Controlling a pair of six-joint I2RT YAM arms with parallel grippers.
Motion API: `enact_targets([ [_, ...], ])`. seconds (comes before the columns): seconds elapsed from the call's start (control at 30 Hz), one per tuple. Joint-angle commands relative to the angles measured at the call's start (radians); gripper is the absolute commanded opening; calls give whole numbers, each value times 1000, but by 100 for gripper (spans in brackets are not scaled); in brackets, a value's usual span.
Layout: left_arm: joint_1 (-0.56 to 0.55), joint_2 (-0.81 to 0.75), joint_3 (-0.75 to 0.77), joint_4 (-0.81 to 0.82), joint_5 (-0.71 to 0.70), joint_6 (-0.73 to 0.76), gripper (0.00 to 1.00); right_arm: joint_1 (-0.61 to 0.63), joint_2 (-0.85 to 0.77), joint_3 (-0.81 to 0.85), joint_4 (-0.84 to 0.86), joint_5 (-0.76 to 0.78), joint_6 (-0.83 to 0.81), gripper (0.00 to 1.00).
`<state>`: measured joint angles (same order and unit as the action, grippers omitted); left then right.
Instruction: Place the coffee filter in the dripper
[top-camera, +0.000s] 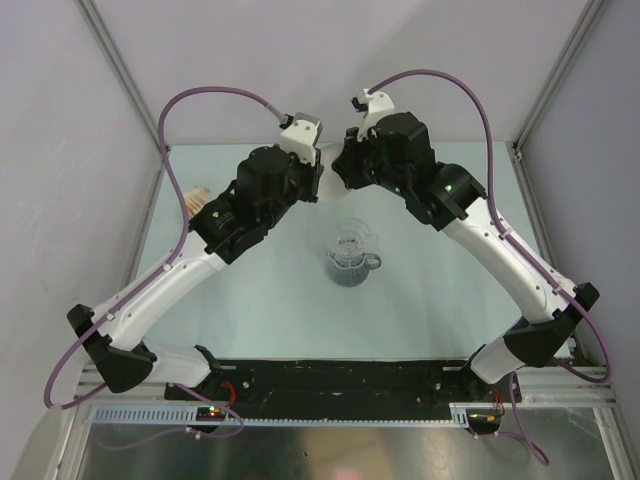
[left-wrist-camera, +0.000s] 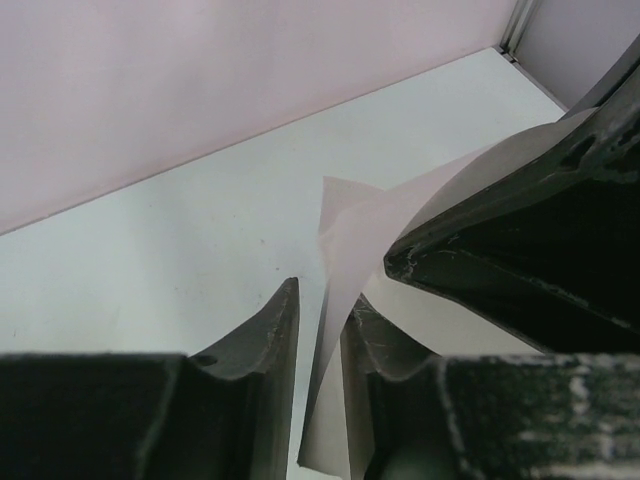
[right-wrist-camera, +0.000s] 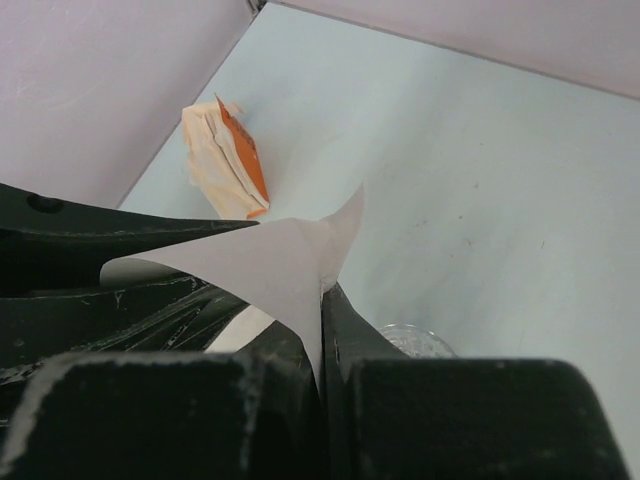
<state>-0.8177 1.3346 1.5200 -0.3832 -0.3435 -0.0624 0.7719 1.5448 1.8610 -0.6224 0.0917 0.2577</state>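
The white paper coffee filter (left-wrist-camera: 350, 240) hangs in the air between my two grippers at the back middle of the table. My right gripper (right-wrist-camera: 322, 290) is shut on one edge of it (right-wrist-camera: 270, 265). My left gripper (left-wrist-camera: 325, 292) has its jaws a little apart with the paper passing between them, lying against the right finger (left-wrist-camera: 365, 345) and clear of the left one. In the top view both grippers (top-camera: 305, 175) (top-camera: 345, 165) are a little apart and much of the filter shows between them. The grey ribbed dripper (top-camera: 352, 255) stands upright nearer the arm bases, apart from both; its rim shows in the right wrist view (right-wrist-camera: 415, 342).
A tan stack of filters with an orange wrapper (top-camera: 200, 197) lies at the back left by the wall, also in the right wrist view (right-wrist-camera: 225, 150). Pale walls close the table (top-camera: 270, 320) at the back and sides. The right gripper's fingers (left-wrist-camera: 500, 250) cross the left wrist view.
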Motion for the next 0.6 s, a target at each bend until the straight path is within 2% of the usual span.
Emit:
enact_targets([
  [0.0,-2,-23,20,31,-37,-17,26,-7,-20,6,19,29,11,0],
  [0.1,-2,-21,22,31,-25,-19,18,-7,-21,-1,22,31,12,0],
  [0.23,-7,-16,30,31,13,-14,3,-1,-13,2,31,40,5,0],
  [0.33,-17,-14,31,33,24,-13,1,2,-6,6,35,49,2,0],
  [0.47,-23,-13,36,32,27,-11,1,0,-7,6,36,42,-1,0],
  [0.53,-23,-24,34,30,40,-1,13,-13,-11,2,36,15,-4,0],
  [0.57,-22,-34,31,29,57,9,22,-23,-19,-4,34,-4,-5,0],
])
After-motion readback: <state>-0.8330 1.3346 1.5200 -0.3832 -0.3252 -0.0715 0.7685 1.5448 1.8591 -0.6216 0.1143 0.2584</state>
